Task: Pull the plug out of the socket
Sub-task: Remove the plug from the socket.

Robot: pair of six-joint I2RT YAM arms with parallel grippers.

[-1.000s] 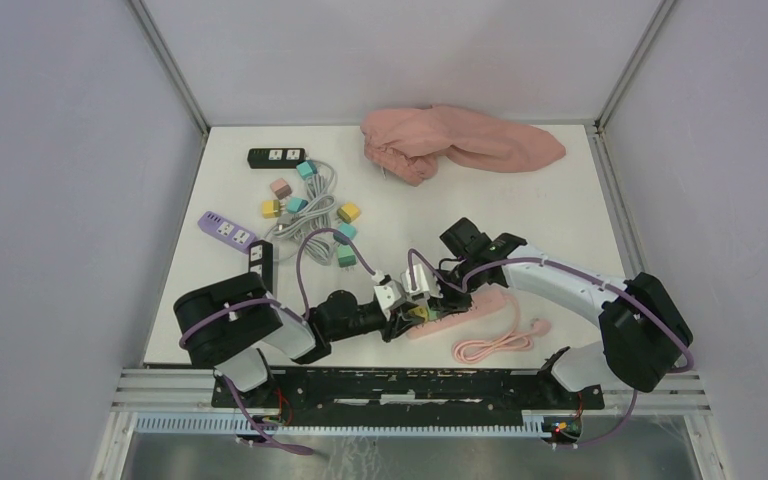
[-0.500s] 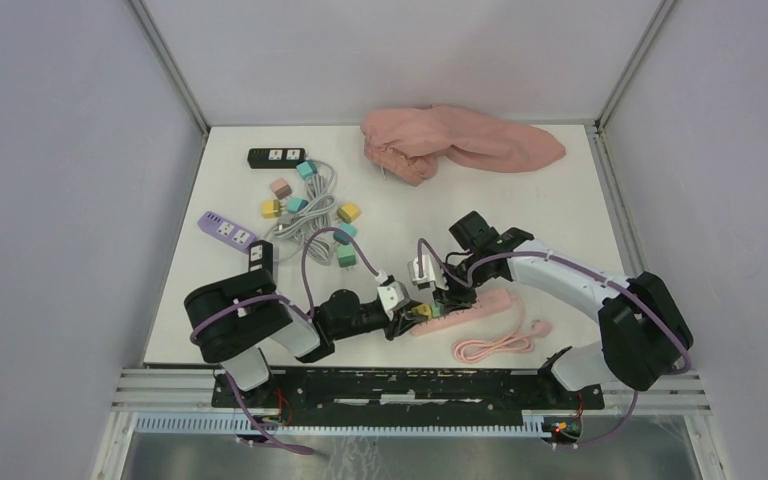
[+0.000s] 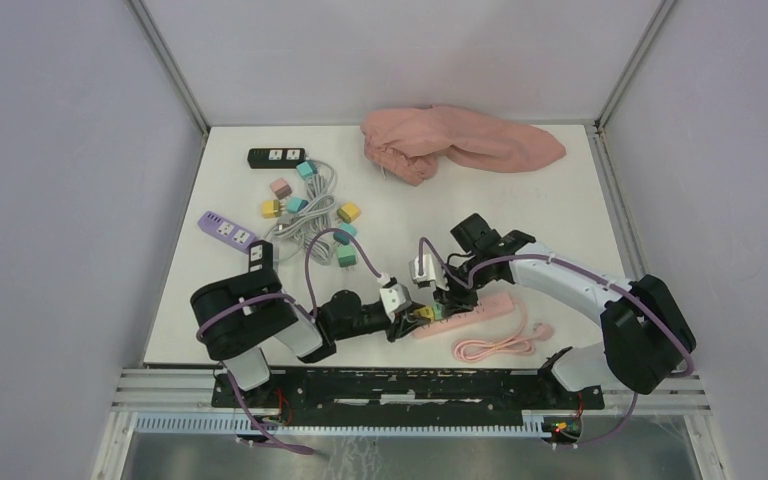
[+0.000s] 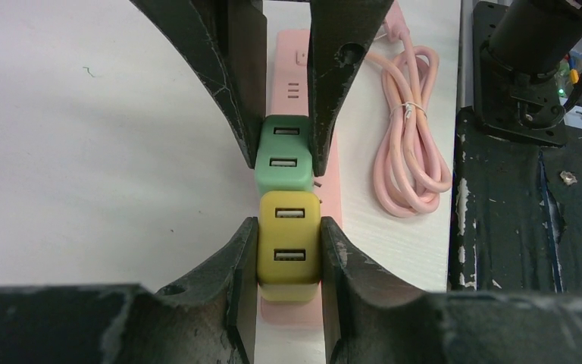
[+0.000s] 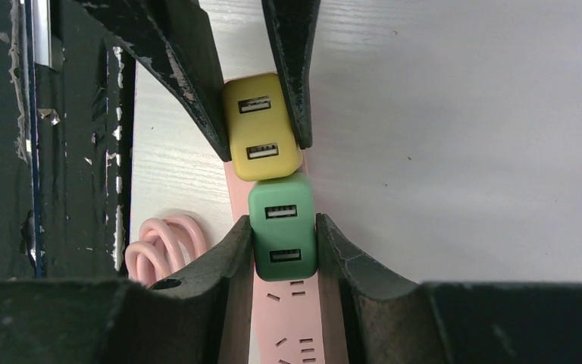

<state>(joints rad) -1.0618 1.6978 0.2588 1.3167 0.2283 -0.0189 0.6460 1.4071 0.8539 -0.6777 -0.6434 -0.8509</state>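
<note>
A pink power strip (image 3: 480, 309) lies near the table's front edge, with a yellow plug (image 4: 289, 244) and a green plug (image 5: 282, 232) seated side by side at its end. My left gripper (image 4: 289, 262) is shut on the yellow plug (image 5: 261, 127). My right gripper (image 5: 283, 258) is shut on the green plug (image 4: 286, 154). In the top view both grippers (image 3: 422, 311) meet over the strip's left end and hide most of the plugs.
The strip's coiled pink cord (image 3: 495, 343) lies just right of it near the front rail (image 3: 400, 385). Several coloured plugs and grey cable (image 3: 305, 208), a black strip (image 3: 275, 157) and a purple strip (image 3: 225, 230) lie at the left. A pink cloth (image 3: 455, 141) lies at the back.
Both grippers and the pink strip have shifted slightly right and toward the front; the strip now lies flatter, more level left to right. Both grips hold as before.
</note>
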